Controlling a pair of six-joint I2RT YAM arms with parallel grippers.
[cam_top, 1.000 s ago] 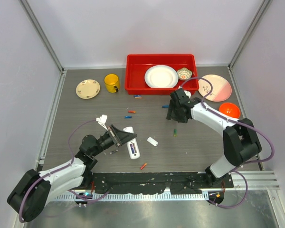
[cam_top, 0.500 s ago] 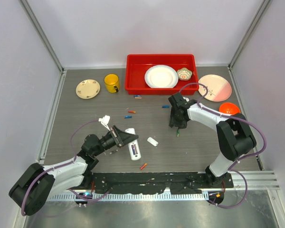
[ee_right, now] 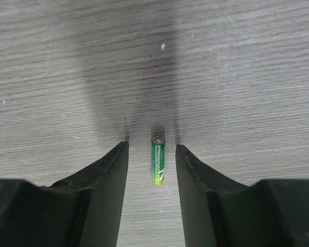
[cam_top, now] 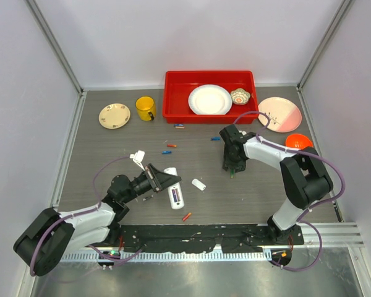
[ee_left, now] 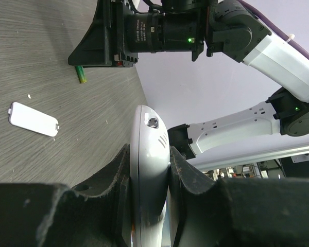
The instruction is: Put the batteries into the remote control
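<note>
1. Between the parted fingers of the right gripper [ee_right: 152, 146], flat on the grey table [ee_right: 237, 62]: one green battery [ee_right: 158, 160], lengthwise along the fingers, with a sliver of bare table on each side, touching neither pad.
2. From above, pokes out at 6 o'clock from under that gripper, right of the table's centre.
3. Clamped edge-on in the left gripper [ee_left: 148, 154]: the remote control [ee_left: 148, 175], pads pressed tight to its front and back faces. From above, sits at 7 o'clock of the table's centre and 8 o'clock of the right gripper, well apart from it.
4. At 3 o'clock of the remote, between the two grippers: white back cover [cam_top: 199, 184], lying loose, touching nothing.
5. Scattered around: loose batteries [cam_top: 186, 216] at 5 o'clock of the remote, more at its 12 o'clock and in front of the red tray [cam_top: 173, 93].
6. Inside that tray: white plate [cam_top: 209, 99] and patterned bowl [cam_top: 240, 96]. At its 9 o'clock, yellow mug [cam_top: 145, 108] and cream plate [cam_top: 114, 115]; at its 4 o'clock, pink plate [cam_top: 284, 117] and orange bowl [cam_top: 298, 143].
7. Hidden behind the left fingers: the remote's lower end. Too small from above to tell whether any cell sits in it.
</note>
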